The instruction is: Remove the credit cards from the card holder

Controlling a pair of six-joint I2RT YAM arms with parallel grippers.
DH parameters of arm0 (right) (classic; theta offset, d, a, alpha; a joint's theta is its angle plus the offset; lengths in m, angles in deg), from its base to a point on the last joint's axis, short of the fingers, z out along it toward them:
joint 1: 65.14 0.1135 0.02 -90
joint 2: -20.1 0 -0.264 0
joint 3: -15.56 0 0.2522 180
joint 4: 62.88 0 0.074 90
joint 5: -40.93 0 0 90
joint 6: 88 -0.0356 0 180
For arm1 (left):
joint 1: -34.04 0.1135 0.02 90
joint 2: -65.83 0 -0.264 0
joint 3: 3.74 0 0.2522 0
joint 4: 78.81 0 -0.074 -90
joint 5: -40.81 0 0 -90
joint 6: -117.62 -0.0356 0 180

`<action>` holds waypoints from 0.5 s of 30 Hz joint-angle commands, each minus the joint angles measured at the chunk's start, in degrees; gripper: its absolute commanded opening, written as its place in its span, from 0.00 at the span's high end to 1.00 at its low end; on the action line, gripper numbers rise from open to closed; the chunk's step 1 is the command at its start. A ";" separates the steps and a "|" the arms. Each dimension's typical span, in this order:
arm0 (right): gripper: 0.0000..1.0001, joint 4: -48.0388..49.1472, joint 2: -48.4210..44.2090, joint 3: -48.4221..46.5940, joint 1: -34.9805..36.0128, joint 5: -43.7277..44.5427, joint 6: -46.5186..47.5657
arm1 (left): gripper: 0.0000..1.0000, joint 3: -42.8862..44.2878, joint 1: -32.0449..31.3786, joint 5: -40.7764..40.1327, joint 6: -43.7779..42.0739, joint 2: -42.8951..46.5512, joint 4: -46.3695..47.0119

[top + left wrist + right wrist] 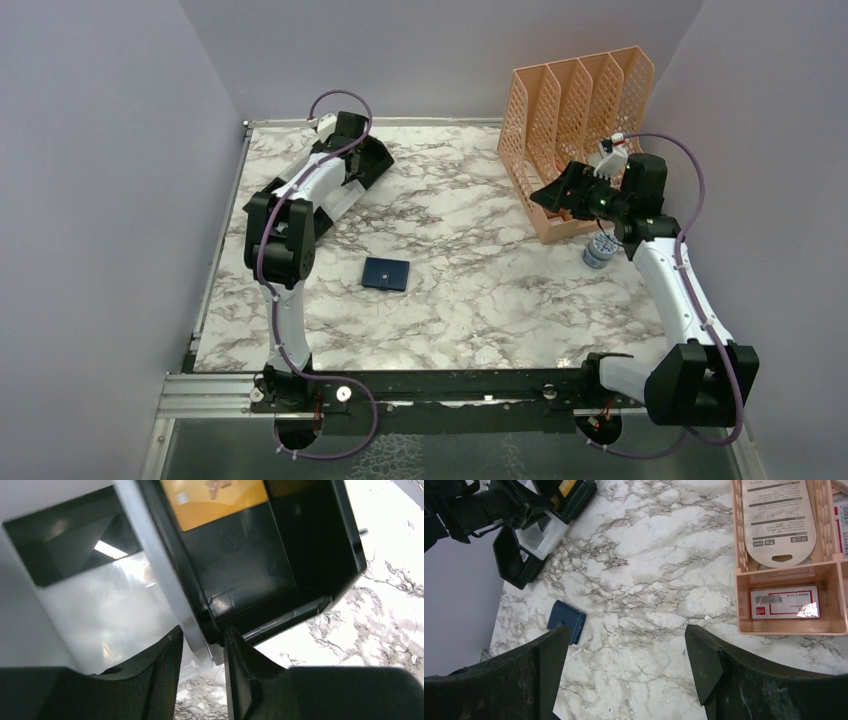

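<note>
Left gripper (202, 652) jaws stand narrowed astride the tray (250, 565) wall; whether they pinch it, I cannot tell. The gold card (215, 497) lies inside at 12 o'clock. The right gripper (624, 645) gapes, empty. In the top view the card holder (386, 273) lies closed at its 8 o'clock.

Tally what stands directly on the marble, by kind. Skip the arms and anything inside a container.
Navy card holder: 1
Black-and-white tray: 1
Peach file rack: 1
Small blue-and-white tub: 1
Total: 4
</note>
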 commanded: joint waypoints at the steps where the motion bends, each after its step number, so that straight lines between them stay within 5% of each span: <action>1: 0.13 -0.25 -1.01 0.12 -0.03 -1.29 -0.53 | 0.67 -1.92 0.35 2.41 -0.90 0.81 0.15; 15: 0.13 0.98 -0.77 2.18 -0.03 -1.71 -1.83 | 0.70 -11.30 -3.59 6.97 -0.61 5.37 1.78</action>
